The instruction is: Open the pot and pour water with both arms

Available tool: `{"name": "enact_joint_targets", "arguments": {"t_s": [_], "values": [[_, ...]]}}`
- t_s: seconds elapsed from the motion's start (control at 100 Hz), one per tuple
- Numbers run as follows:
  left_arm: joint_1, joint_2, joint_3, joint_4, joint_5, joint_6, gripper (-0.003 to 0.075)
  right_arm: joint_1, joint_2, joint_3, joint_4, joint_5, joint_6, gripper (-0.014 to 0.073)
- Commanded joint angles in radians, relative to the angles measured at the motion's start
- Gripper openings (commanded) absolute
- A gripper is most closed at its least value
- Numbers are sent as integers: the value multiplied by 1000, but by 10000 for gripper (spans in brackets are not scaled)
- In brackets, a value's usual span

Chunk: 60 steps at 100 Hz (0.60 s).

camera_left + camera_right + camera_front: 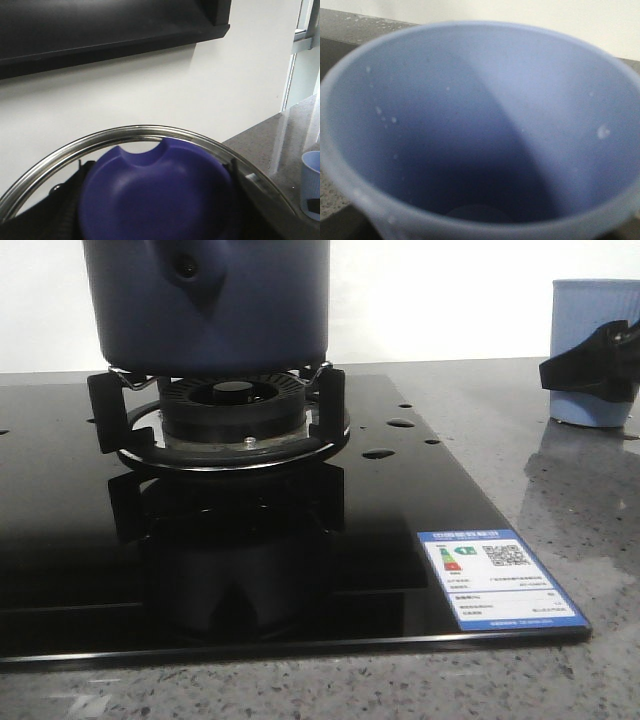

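Observation:
The dark navy pot [205,300] stands on the gas burner [232,405]; its top is cut off in the front view. My left gripper [157,200] is shut on the blue knob [160,185] of a glass lid with a steel rim [145,132], held up in front of the wall. My right gripper [590,365] is shut round the pale blue cup [596,310] on the counter at the right. The right wrist view looks down into the cup [480,125], with small drops [603,132] on its inner wall. Water drops [400,423] lie on the hob.
The black glass hob [400,540] covers the left and middle, with a label sticker [500,578] at its front right corner. Grey stone counter [560,500] lies to the right and in front. A white wall is behind. The cup also shows in the left wrist view [311,185].

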Motion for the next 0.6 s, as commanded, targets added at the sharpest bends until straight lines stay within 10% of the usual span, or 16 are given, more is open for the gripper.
{"name": "enact_joint_targets", "arguments": {"t_s": [0.0,0.31,0.59], "values": [[3,-31,-37,-64,-32,-8,270,-8,-29,-22,32,-82,-15,307],[3,-31,-37,-64,-32,-8,270,-8,-29,-22,34,-86,-9,635],[3,-31,-37,-64,-28,-8,270,-8,-74,-4,32,-81,48,643]]}}
